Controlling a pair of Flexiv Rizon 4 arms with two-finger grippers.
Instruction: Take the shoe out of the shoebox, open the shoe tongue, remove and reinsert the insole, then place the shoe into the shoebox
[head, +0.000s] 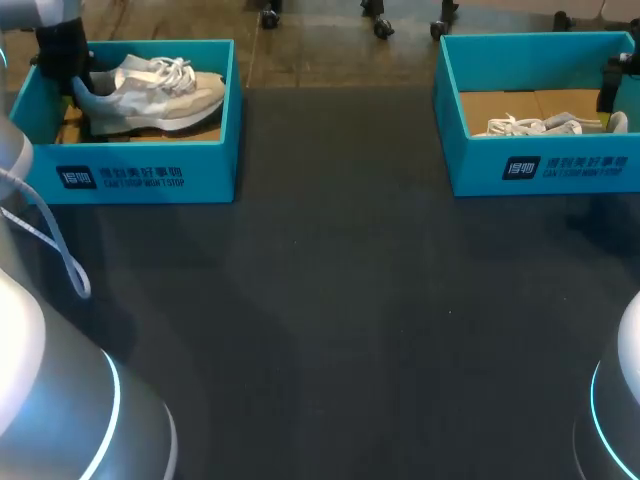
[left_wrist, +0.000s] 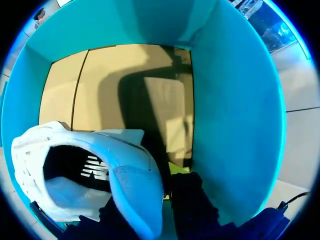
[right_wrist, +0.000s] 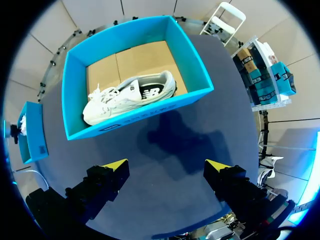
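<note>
Black table (head: 330, 330): left gripper (head: 75, 78) clamps shoe (head: 150, 95) in left shoebox (head: 140, 175); right shoebox (head: 540, 165) holds second shoe (head: 525, 127), right gripper (right_wrist: 166, 166) spread.

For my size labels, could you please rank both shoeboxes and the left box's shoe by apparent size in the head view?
1. left shoebox and right shoebox: alike, the right one cropped.
2. shoe.

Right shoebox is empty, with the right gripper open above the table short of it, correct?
No. The right shoebox holds a white sneaker, as the right wrist view shows. The right gripper is open above the table short of it.
</note>
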